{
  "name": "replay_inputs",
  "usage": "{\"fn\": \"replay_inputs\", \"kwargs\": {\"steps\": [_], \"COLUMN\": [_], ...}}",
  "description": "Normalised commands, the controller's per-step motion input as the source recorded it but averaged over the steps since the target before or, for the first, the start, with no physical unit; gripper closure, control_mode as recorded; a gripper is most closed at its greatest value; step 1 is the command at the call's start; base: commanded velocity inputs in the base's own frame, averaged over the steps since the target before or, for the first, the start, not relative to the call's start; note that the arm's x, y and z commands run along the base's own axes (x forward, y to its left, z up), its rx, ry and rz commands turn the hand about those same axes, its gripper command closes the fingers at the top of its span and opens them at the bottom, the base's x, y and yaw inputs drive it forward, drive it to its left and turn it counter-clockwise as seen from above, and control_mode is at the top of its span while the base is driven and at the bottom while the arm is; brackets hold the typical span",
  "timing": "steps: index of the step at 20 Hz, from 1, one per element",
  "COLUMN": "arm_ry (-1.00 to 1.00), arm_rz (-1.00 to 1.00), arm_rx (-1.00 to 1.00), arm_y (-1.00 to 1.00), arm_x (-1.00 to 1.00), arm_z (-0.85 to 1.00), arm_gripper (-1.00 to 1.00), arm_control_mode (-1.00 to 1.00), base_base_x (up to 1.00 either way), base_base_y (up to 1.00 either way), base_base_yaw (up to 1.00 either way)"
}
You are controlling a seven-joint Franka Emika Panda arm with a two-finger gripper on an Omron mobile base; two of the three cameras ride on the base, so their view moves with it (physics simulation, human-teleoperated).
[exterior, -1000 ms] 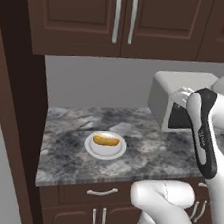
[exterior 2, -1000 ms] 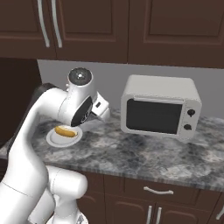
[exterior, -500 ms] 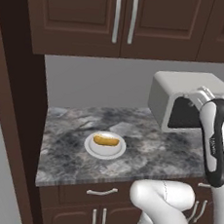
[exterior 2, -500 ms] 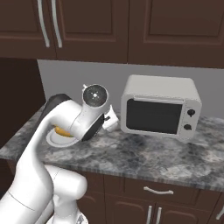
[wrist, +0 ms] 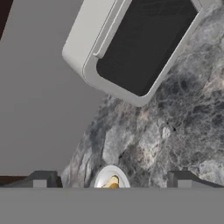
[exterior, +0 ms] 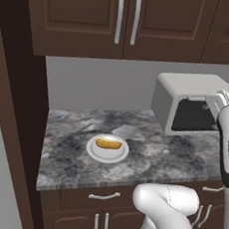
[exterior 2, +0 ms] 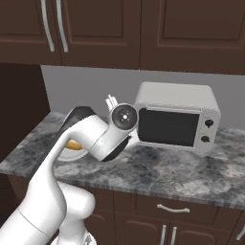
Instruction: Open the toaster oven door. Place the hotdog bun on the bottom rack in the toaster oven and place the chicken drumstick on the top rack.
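So the gripper (wrist: 112,179) is wide open with nothing in it, fingertips (wrist: 40,178) spread far apart at the bottom of the hand view. It hangs in the air over the granite counter (exterior: 71,167), in front of the toaster oven (exterior 2: 178,120) and a bit toward its handle-side upper corner.

Nearest thing under the hand is the white plate (exterior: 108,149), whose rim peeks up between the two fingers in the hand view. There's a golden oblong piece of food (exterior: 108,144) on it; I can't say for sure if that's the bun or the drumstick, and I only make out one item on the plate.

Further out is the thing that matters right now: the oven door (exterior 2: 168,127) is shut, dark glass facing out. The handle (wrist: 106,32) runs as a long bar along the door's top edge, so its long axis is horizontal across the oven front. From the hand camera it lies ahead and off to the upper left, well apart from the fingers, so I'd guess the hand has to rise and line its jaws across that bar.

Nothing stands between them. The knobs (exterior 2: 206,130) sit on the far right side, and the wooden cabinets (exterior: 126,17) hang above the oven.
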Motion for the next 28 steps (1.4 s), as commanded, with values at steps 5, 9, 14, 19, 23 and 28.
{"fn": "replay_inputs", "kwargs": {"steps": [5, 9, 14, 19, 23, 28], "arm_ry": [0.00, 0.00, 0.00, 0.00, 0.06, 0.04], "arm_rz": [-0.03, -0.03, 0.00, 0.00, 0.00, 0.00], "arm_rx": [0.12, 0.07, 0.15, 0.17, 0.12, 0.09], "arm_y": [-0.30, -0.17, -0.35, -0.04, -0.01, -0.04], "arm_x": [0.00, 0.05, 0.31, 0.41, 0.33, 0.12], "arm_z": [0.08, 0.19, 0.05, 0.00, 0.00, -0.12], "arm_gripper": [-1.00, -1.00, -1.00, -1.00, -1.00, -1.00], "arm_control_mode": [-1.00, -1.00, -1.00, -1.00, -1.00, -1.00], "base_base_x": [0.00, 0.00, 0.00, 0.00, 0.00, 0.00], "base_base_y": [0.00, 0.00, 0.00, 0.00, 0.00, 0.00], "base_base_yaw": [0.00, 0.00, 0.00, 0.00, 0.00, 0.00]}}
